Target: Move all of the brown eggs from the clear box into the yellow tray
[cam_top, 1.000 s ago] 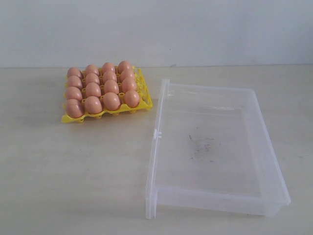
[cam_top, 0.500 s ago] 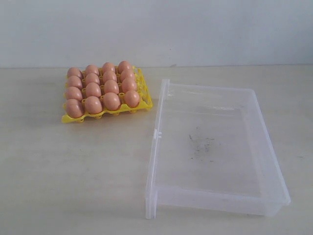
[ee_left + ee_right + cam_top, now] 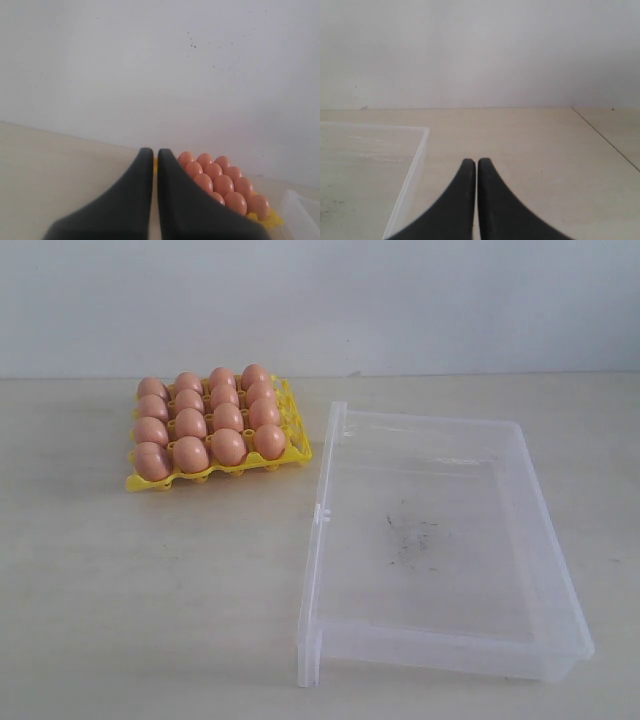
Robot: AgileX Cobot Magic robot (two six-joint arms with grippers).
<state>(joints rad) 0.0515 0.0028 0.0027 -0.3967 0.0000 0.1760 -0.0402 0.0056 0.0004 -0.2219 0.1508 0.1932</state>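
Nothing has shifted since the earlier frame: the scene lies just as it did, and no arm shows in the exterior view. The brown eggs (image 3: 190, 424), smooth orange-brown ovals, sit sixteen strong in four rows of four in the yellow tray (image 3: 297, 447), a bright openwork plastic egg tray standing on the far left part of the pale table (image 3: 150, 590). To its right and nearer lies the clear box (image 3: 316, 530), a large shallow rectangular transparent plastic box with low walls; its far left corner is just beside the tray's right edge but apart from it, and its floor bears dark scuffs (image 3: 410, 535). A plain white wall (image 3: 320, 300) closes the far side. In the left wrist view the left gripper (image 3: 155, 150) has its two dark fingers pressed together with only a thin slit between them, the tray of eggs lying beyond it. In the right wrist view the right gripper (image 3: 476, 161) is likewise pressed together over bare table, with a rim of the box beside it.
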